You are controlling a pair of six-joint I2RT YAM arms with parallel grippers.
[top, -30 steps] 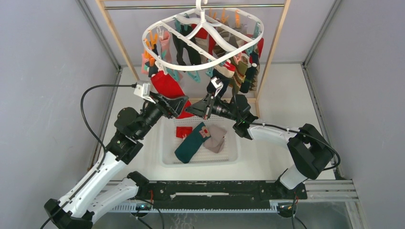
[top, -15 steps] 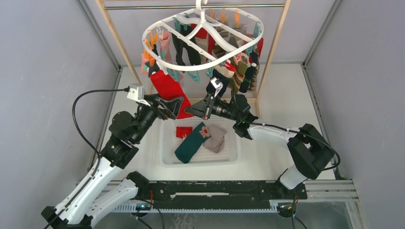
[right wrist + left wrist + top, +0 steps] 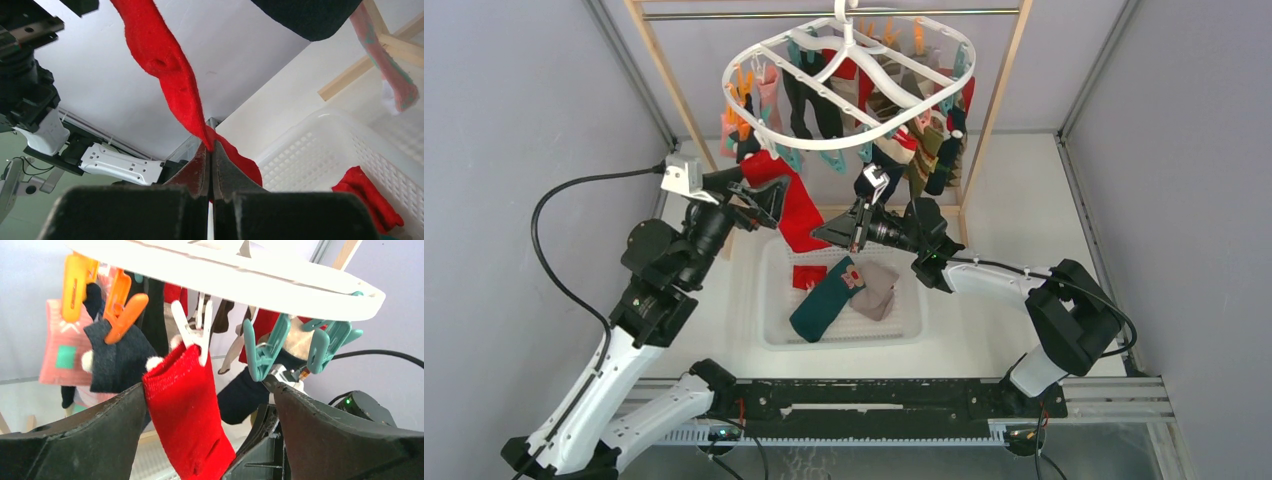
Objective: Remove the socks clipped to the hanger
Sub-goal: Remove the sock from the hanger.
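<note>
The white oval hanger [image 3: 854, 62] hangs from the rack bar with several socks on orange, teal and white clips. A red sock [image 3: 798, 210] hangs from a white clip [image 3: 192, 335] at its front left. My left gripper [image 3: 774, 200] is open, its fingers on either side of the red sock's [image 3: 187, 410] upper part, just below the clip. The left finger touches the cuff edge. My right gripper [image 3: 818, 232] is shut on the red sock's lower end [image 3: 210, 142]. A dark sock [image 3: 112, 357] hangs on an orange clip beside it.
A white mesh basket [image 3: 774, 335] below holds a teal sock [image 3: 824, 300], a grey sock [image 3: 879, 285] and a red sock [image 3: 809, 276]. The wooden rack posts [image 3: 669, 95] stand left and right of the hanger. Teal clips [image 3: 265, 352] hang near my left gripper's right finger.
My left arm has risen and moved back and left, bringing its open gripper up to the red sock's top by the clip. The right arm has not moved.
</note>
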